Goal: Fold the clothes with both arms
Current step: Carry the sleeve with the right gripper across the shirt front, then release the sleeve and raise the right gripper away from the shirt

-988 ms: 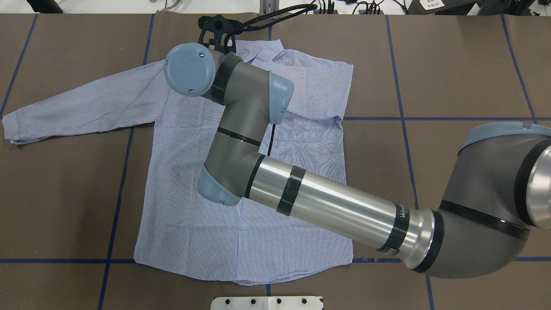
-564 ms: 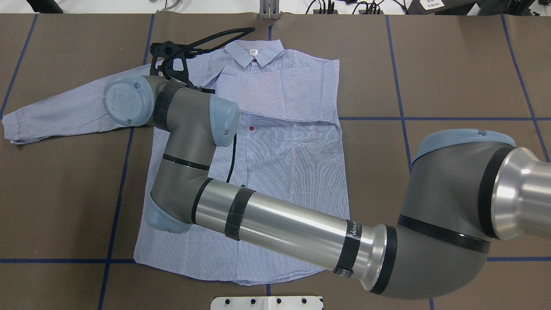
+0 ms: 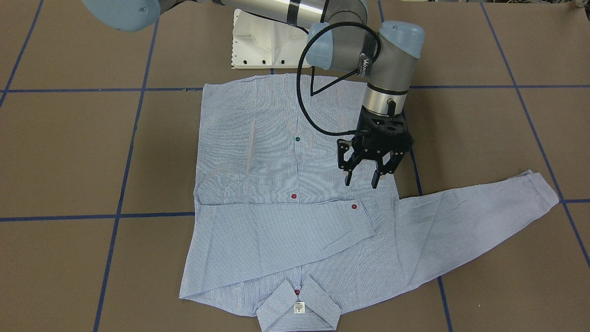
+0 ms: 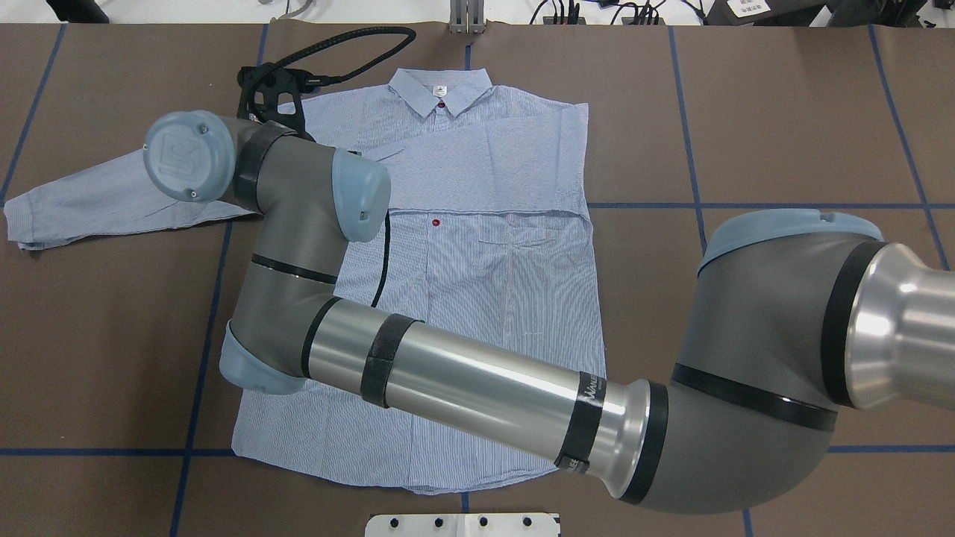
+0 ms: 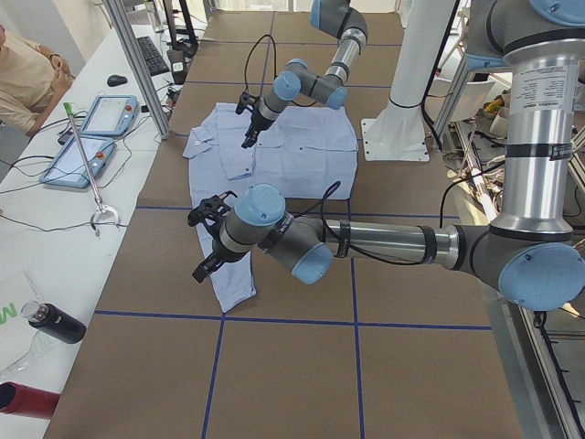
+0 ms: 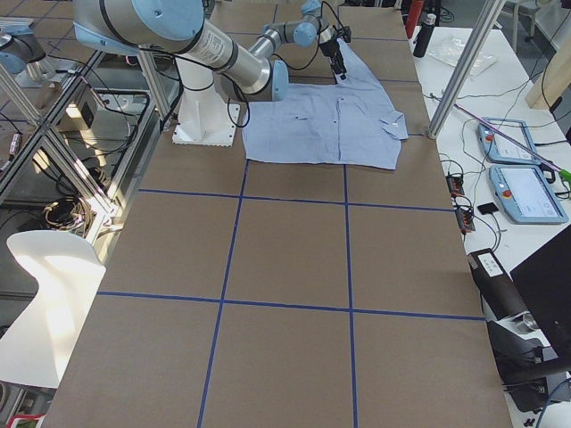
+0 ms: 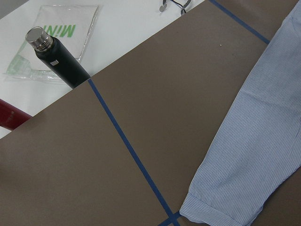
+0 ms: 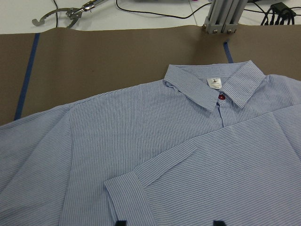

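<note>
Matte brown table [image 4: 783, 112], flat finely striped shirt [image 4: 507, 298]

Table: we see a brown table [image 4: 783, 112] crossed by blue tape lines [image 4: 198, 388].
Base: a white pedestal [image 3: 258, 46] stands on it.
Bottles: a black bottle [image 7: 59, 59] and a red bottle [image 7: 9, 117] stand on the white side table.
Bag: a clear bag [image 7: 61, 28] with green lettering touches the black bottle.
Tablets: we count two tablets [image 5: 111, 114] near a keyboard [image 5: 152, 55].
Chair: a white chair [image 6: 49, 294] stands beside the table.
Person: a person [image 5: 27, 73] is at the edge.
</note>
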Controlling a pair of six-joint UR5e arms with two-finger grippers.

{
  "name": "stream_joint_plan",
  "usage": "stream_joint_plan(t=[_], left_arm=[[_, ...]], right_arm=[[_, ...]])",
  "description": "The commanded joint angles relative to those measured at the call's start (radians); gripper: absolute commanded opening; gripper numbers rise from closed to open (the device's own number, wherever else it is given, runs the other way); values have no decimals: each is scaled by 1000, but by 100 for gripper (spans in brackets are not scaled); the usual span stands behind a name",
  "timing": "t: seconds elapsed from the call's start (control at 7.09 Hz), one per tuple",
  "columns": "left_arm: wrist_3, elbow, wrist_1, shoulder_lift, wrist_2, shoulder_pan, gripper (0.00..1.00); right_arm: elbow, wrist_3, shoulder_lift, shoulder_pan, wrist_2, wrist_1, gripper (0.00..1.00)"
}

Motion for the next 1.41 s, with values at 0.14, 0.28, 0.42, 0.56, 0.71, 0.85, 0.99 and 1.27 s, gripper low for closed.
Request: stream_joint_plan(t=[0.14,0.28,0.42,0.56,0.71,0.85,0.99,1.27], left_arm=[[-1,3,2,-3,-1,3,100],[-1,22,-3,-9,2,11,100],[-4,61,-76,-9,2,27,100],[-7,151,-189,-12,3,53,100],[-59,233,-292,-17,5,70,100],[-245,253,-399,-17,14,134,100],[-435,272,-505,-14,88,214,100],[-669,349,-675,0,250,348,100]], right_arm=[[151,-117,-54,162,247,-112,100],[260,-180,-128,212,325,-152,100],[355,-266,-221,278,395,-154,100],[465,-379,-339,344,459,-154,100],[609,-499,-481,418,522,-155,100],[752,-608,-635,487,600,-154,100],[863,-738,-765,559,655,-154,100],[1000,-894,-1019,674,775,-111,100]])
